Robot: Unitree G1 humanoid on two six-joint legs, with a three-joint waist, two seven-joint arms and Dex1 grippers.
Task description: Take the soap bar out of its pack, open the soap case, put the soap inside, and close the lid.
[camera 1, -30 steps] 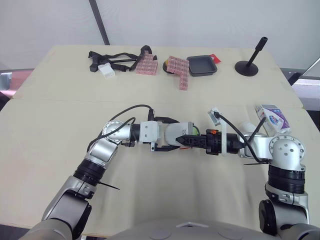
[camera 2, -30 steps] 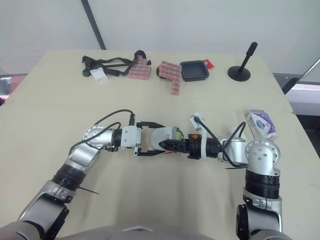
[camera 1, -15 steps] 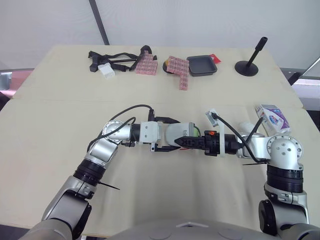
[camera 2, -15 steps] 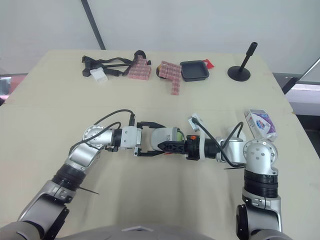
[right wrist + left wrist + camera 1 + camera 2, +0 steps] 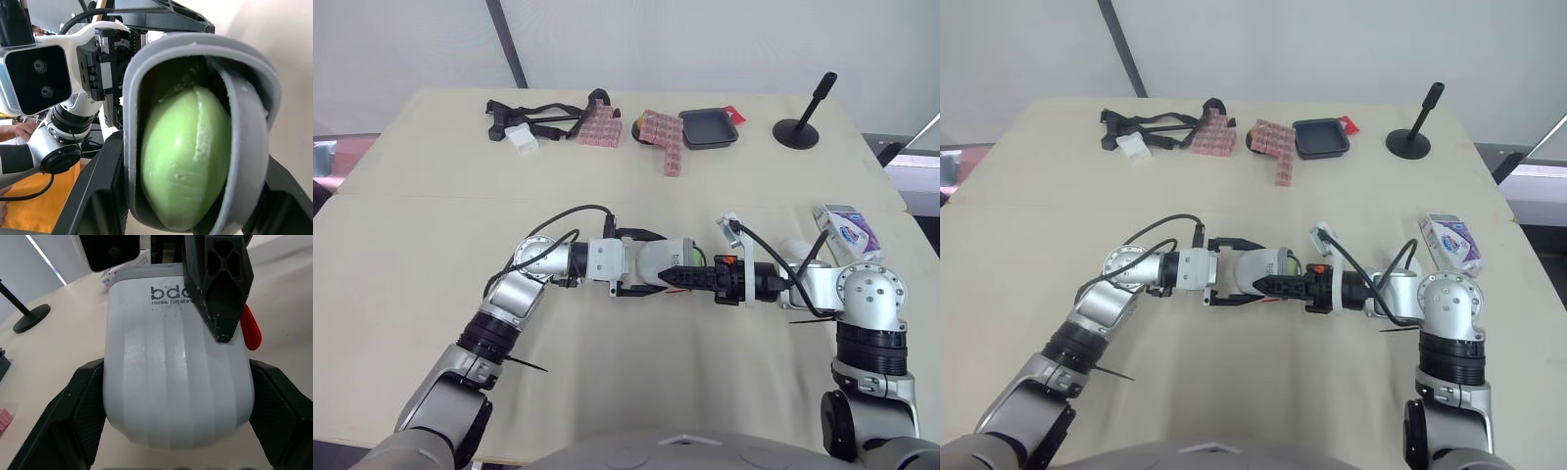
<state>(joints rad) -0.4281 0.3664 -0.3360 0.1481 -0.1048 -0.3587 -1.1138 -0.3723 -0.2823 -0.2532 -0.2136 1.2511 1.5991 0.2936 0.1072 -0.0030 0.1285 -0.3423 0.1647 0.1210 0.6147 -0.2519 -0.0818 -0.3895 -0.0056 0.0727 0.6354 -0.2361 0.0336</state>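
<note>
Two claws on one soap case, mid-table: left gripper clamped across its sides, right gripper pinching its open end. You'll see its long axis run 9-to-3, mouth facing 3. Beige table, pale wall at 12. Ribbed white shell, green soap inside.

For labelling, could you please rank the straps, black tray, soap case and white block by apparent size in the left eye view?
1. straps
2. black tray and soap case, about alike
3. white block
</note>
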